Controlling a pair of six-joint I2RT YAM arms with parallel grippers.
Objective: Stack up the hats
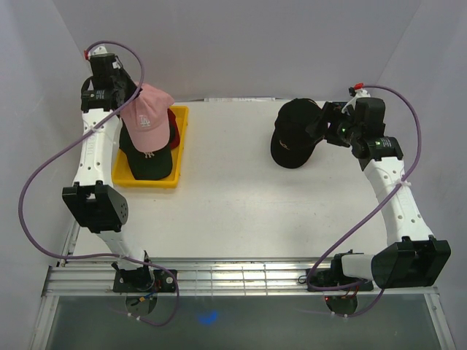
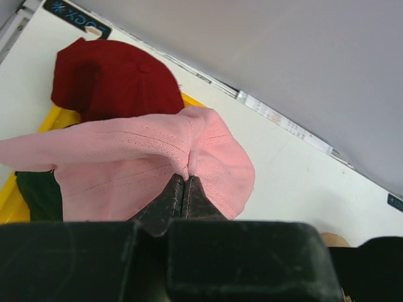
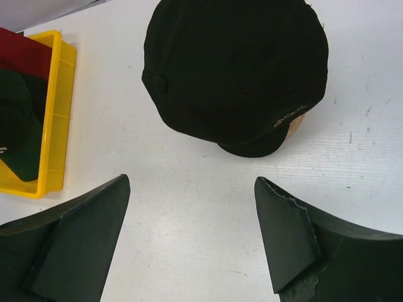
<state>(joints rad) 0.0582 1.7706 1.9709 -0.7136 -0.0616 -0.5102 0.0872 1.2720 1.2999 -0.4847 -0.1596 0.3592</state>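
Yellow tray [image 1: 146, 182] holds a green cap [image 1: 149, 164] and a red cap [image 2: 113, 75]. Left fingers [image 2: 167, 201], pressed together, pinch the pink cap [image 1: 148, 117] above the tray. Right fingers [image 3: 82, 233] stand wide, with the black cap [image 3: 236, 69] ahead of them, untouched, at the right side of the bench [image 1: 233, 197].

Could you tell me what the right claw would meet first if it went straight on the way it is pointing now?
Most likely the black cap: it lies ahead of the open right claw, roughly in line with the gap between its tips, though depth is hard to judge.
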